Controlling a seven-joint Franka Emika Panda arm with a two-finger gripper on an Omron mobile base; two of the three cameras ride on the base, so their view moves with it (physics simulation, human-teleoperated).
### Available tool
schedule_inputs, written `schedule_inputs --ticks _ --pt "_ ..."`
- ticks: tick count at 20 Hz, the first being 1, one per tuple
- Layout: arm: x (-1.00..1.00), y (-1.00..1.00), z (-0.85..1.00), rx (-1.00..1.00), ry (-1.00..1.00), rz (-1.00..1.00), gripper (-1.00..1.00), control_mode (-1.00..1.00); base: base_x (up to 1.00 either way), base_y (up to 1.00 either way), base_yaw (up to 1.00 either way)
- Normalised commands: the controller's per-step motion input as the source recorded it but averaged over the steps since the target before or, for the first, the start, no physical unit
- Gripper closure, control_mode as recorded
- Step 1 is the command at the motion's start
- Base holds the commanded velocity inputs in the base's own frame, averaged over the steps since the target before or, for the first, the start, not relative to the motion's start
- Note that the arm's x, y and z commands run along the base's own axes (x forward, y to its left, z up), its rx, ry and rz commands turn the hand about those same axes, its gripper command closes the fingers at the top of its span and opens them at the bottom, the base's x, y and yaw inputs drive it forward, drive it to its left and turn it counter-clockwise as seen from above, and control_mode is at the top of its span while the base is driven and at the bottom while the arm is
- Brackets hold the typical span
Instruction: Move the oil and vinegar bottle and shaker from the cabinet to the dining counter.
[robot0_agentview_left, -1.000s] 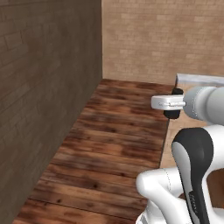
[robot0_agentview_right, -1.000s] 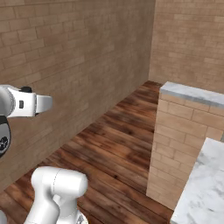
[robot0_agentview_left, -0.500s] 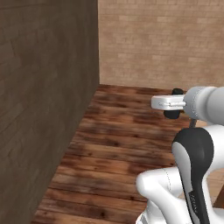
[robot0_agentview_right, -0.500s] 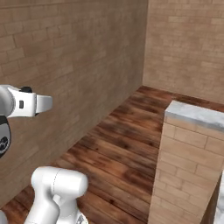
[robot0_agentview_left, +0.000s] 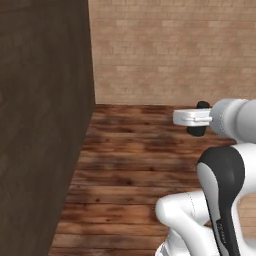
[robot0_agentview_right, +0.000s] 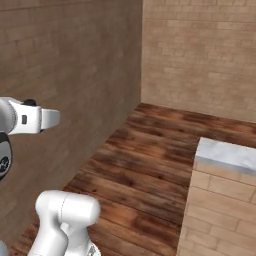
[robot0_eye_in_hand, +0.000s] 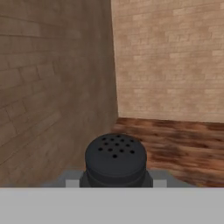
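Both base views have swung since a second ago: the dark wall on the left looms nearer and the brick corner has slid across, so the base is turning while the arm keeps its pose. Left to right in the left base view come the dark wall (robot0_agentview_left: 40, 125), the plank floor (robot0_agentview_left: 135, 170), then the fingers (robot0_agentview_left: 199, 120) closed on the black shaker (robot0_agentview_left: 202, 107). The hand view shows the shaker's holed cap (robot0_eye_in_hand: 115, 153) clamped low between them. A marble-topped low brick wall stands at right; the carry looks under way.
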Motion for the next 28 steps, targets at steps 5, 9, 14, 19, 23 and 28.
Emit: schedule_inputs --ticks 5,9,14,19,23,28 --pt "0.00 0.00 0.00 0.00 0.00 0.00 1.00 1.00 0.81 0.25 -0.34" --pt "0.00 0.00 0.00 0.00 0.00 0.00 1.00 1.00 0.74 0.28 -0.41" --pt "0.00 0.00 0.00 0.00 0.00 0.00 1.00 1.00 0.74 0.28 -0.41" --pt "0.00 0.00 0.00 0.00 0.00 0.00 1.00 1.00 0.75 0.28 -0.40" --pt "0.00 0.00 0.00 0.00 0.00 0.00 1.00 1.00 0.74 0.29 -0.40" --pt "0.00 0.00 0.00 0.00 0.00 0.00 1.00 1.00 0.74 0.30 -0.41"
